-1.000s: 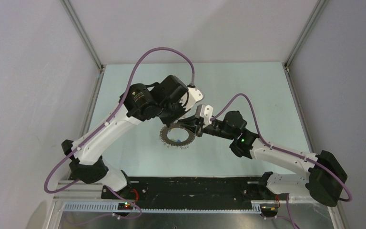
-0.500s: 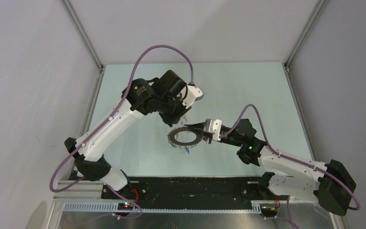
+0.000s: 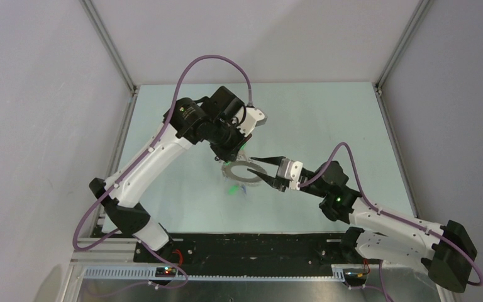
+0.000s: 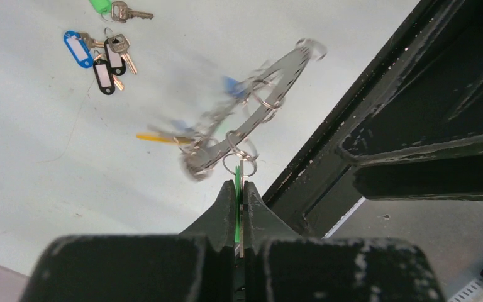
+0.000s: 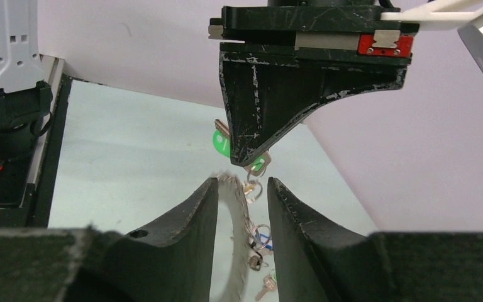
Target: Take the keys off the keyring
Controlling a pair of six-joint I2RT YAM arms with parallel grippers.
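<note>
My right fingers (image 3: 259,159) have let the keyring (image 4: 223,143) go, now spread; left fingers (image 4: 231,201) clamp a green-tagged key (image 4: 242,179) (ring blurred) above the pale surface (image 3: 327,119), grey walls (image 3: 258,38).

I can't read any text here: key tags (image 4: 78,48) show blank inserts, red sticker (image 5: 385,43) is too small to read.

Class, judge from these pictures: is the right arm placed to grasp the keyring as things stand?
Probably not. The right gripper is open with the keyring below its fingers; the left gripper, pinching a green-tagged key, sits just above.
</note>
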